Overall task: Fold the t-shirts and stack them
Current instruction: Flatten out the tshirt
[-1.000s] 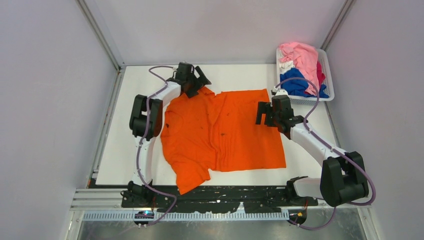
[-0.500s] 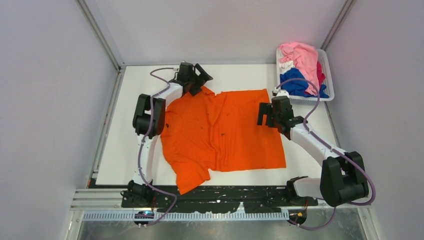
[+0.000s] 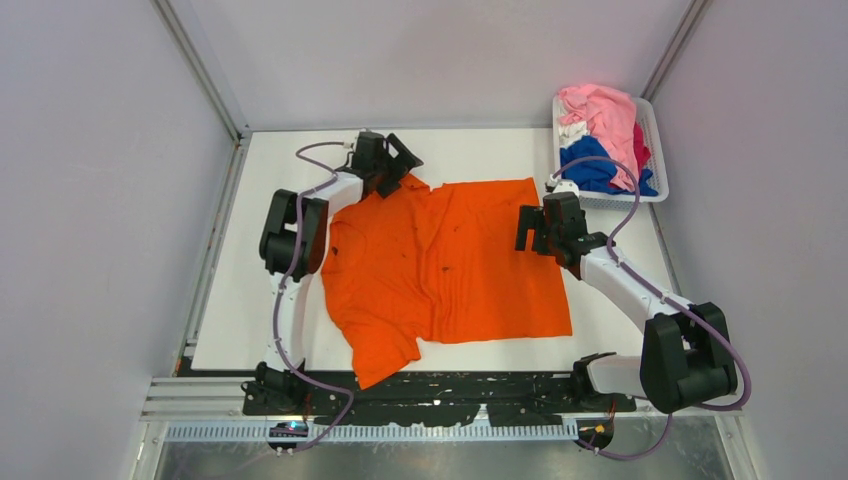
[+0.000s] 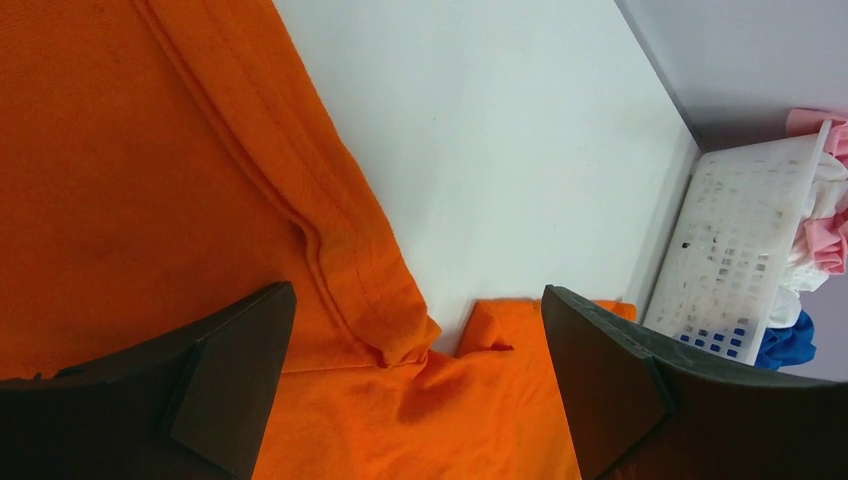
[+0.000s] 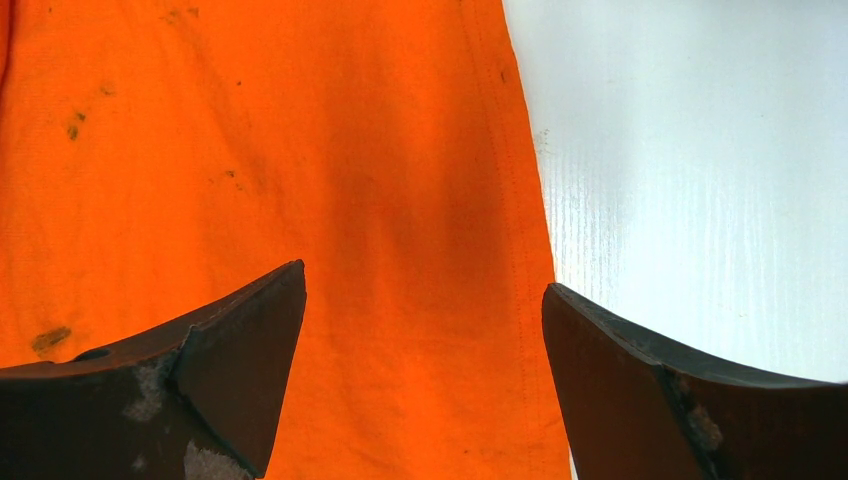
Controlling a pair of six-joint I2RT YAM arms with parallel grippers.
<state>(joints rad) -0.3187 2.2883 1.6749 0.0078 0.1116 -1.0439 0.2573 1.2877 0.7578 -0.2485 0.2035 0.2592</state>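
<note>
The bright orange t-shirt (image 3: pixel 440 265) lies spread flat on the white table, one sleeve hanging toward the near edge. My left gripper (image 3: pixel 398 170) is open and empty above the shirt's far left sleeve; in the left wrist view the sleeve hem (image 4: pixel 350 240) lies between its wide-apart jaws. My right gripper (image 3: pixel 528 228) is open and empty over the shirt's right hem edge (image 5: pixel 520 200). The other t-shirts, pink (image 3: pixel 600 112), royal blue (image 3: pixel 590 170), white and magenta, are piled in the basket.
A white mesh basket (image 3: pixel 652 130) stands at the far right corner; it also shows in the left wrist view (image 4: pixel 735 250). Grey walls close the table on three sides. Bare white table (image 3: pixel 480 150) lies behind the shirt.
My left gripper has shifted slightly near the far left sleeve, first a little right and back, then left and nearer. The shirt and the right arm have not visibly moved.
</note>
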